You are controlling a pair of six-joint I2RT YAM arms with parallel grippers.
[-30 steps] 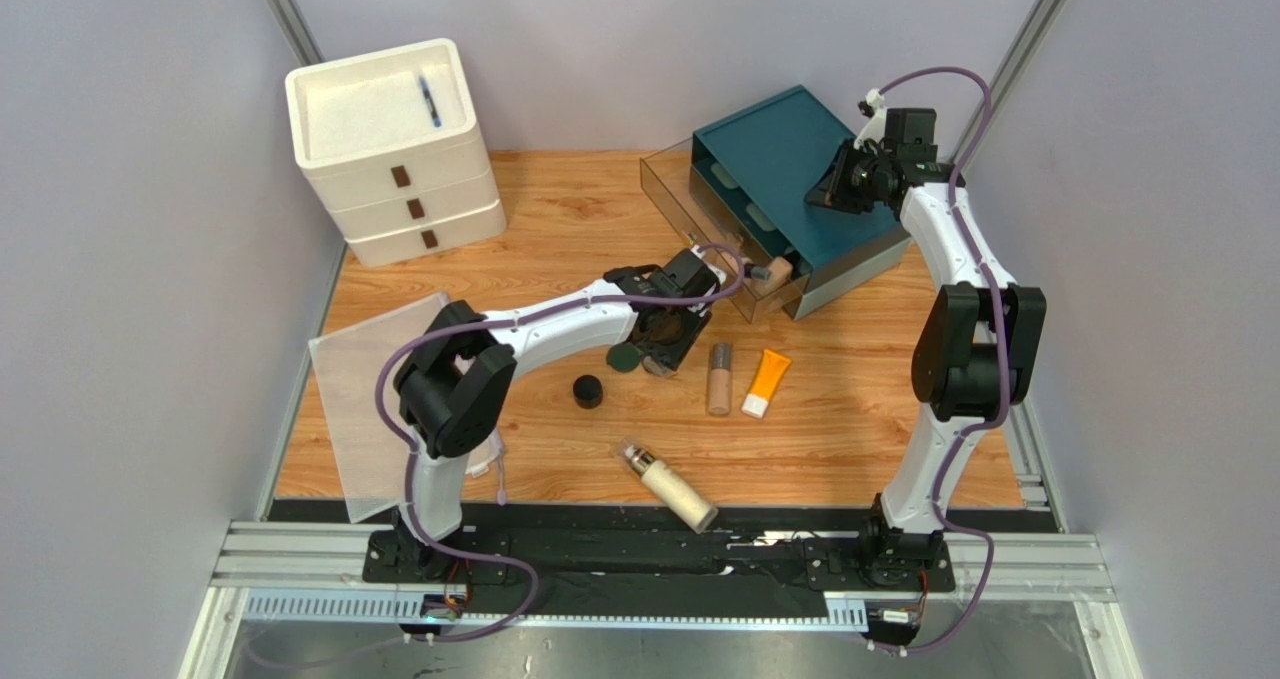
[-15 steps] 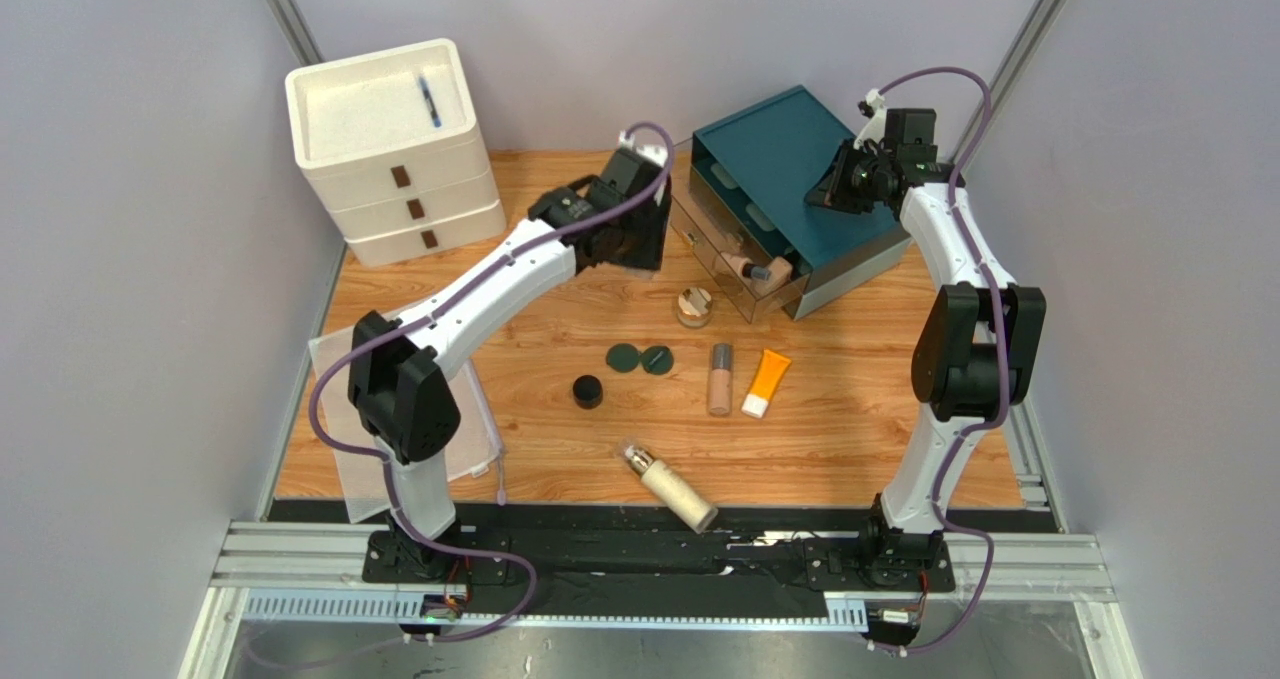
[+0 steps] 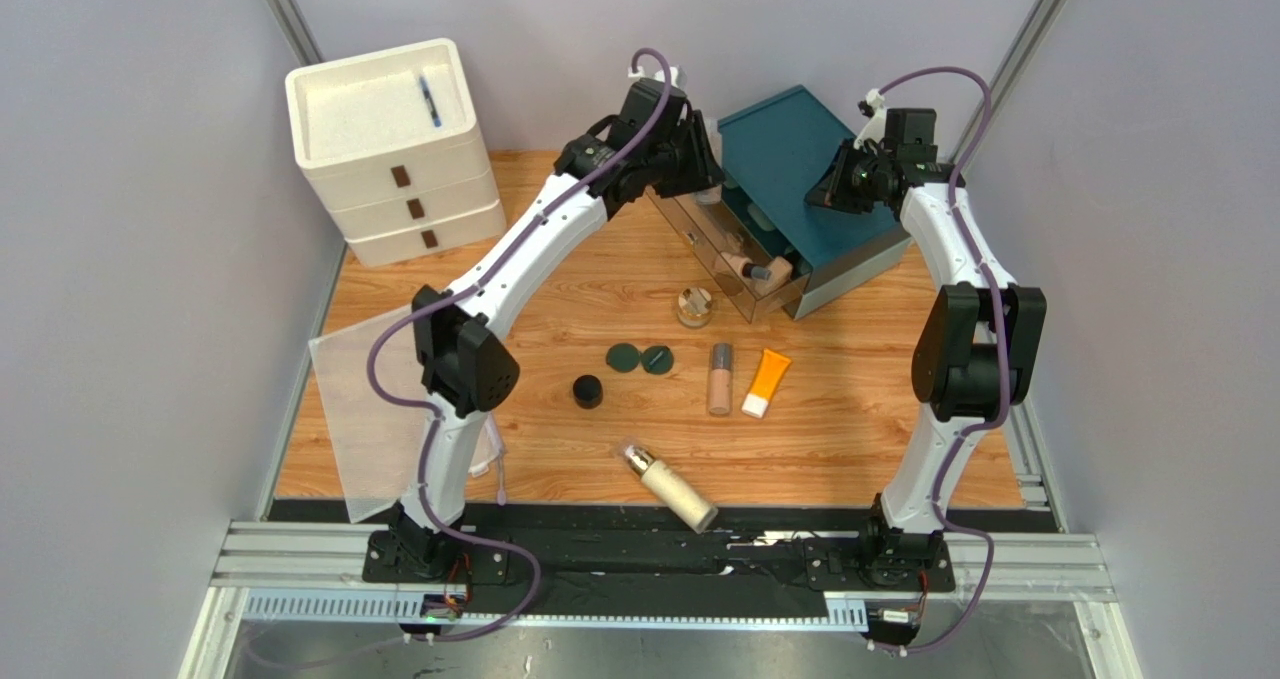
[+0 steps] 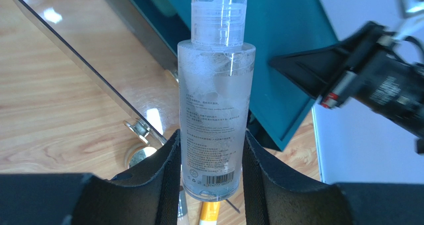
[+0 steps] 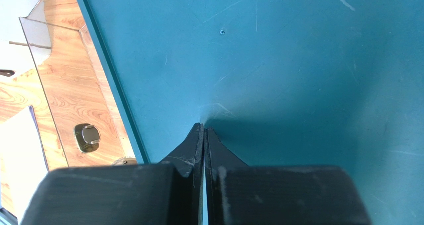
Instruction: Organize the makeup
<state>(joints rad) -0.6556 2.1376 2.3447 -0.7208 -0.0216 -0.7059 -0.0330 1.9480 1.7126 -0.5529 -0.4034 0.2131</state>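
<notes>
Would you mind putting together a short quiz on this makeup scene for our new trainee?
1. Multiple choice: what is the left gripper holding? A) an orange tube B) the clear bottle C) a black jar
2. True or false: the right gripper is wide open over the teal drawer box.
3. Count: how many dark green compacts lie on the table?

Key
1. B. The clear bottle stands upright between the fingers.
2. False. Its jaws are shut, tips at the box's top.
3. Two, side by side.
</notes>
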